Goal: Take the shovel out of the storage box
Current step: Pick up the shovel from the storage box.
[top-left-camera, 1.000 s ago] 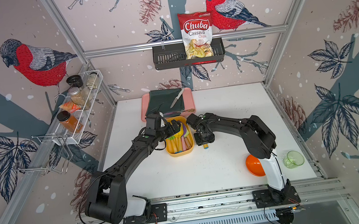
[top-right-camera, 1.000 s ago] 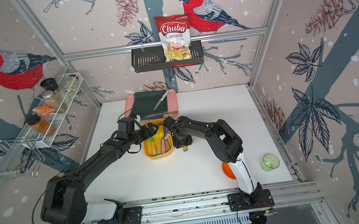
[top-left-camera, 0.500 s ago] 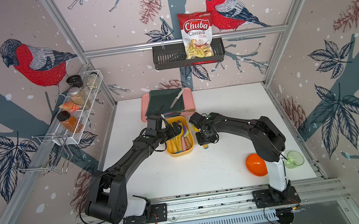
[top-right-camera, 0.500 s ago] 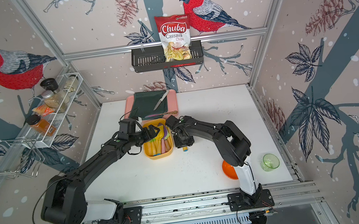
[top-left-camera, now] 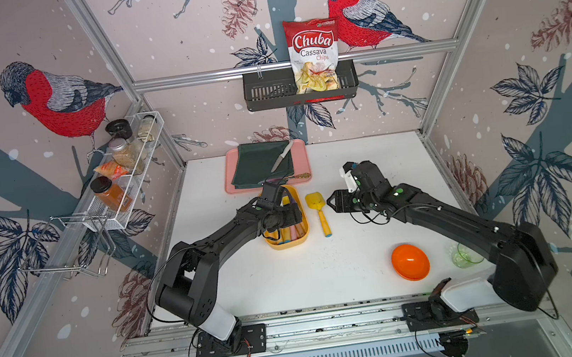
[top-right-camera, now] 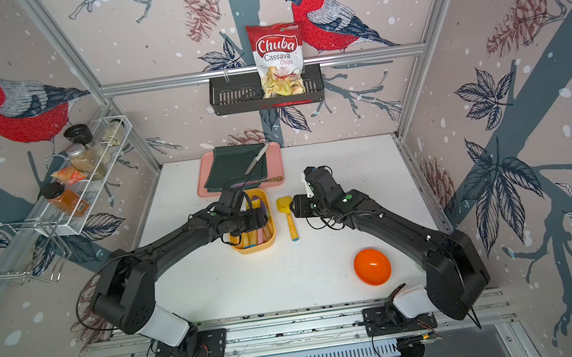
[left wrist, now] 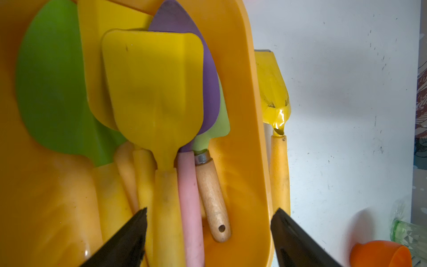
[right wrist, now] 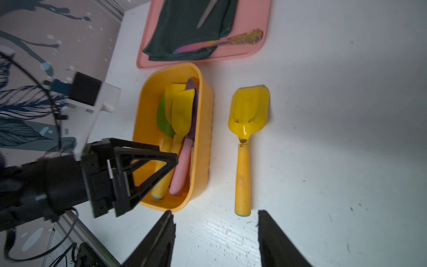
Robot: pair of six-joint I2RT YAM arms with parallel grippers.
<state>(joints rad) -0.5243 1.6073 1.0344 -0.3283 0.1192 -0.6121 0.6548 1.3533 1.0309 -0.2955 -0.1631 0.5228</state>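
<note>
1. The left arm (top-left-camera: 224, 231) stretches from the near rail over the storage box (top-left-camera: 287, 245). The left jaws hang open above the handles of the toy shovels (left wrist: 152, 92) stacked inside, gripping nothing.
2. The right arm (top-left-camera: 429, 206) bends in raised from the right. The right jaws stand apart, empty.
3. The white table (top-left-camera: 290, 286), between bird-patterned walls, also carries a pink tray (top-left-camera: 301, 159) behind the box and an orange bowl (top-left-camera: 410, 261).
4. The yellow shovel (top-left-camera: 323, 219) lies flat on the table just beside the box, outside it. Its handle end lies just ahead of the right jaws' gap, untouched.
</note>
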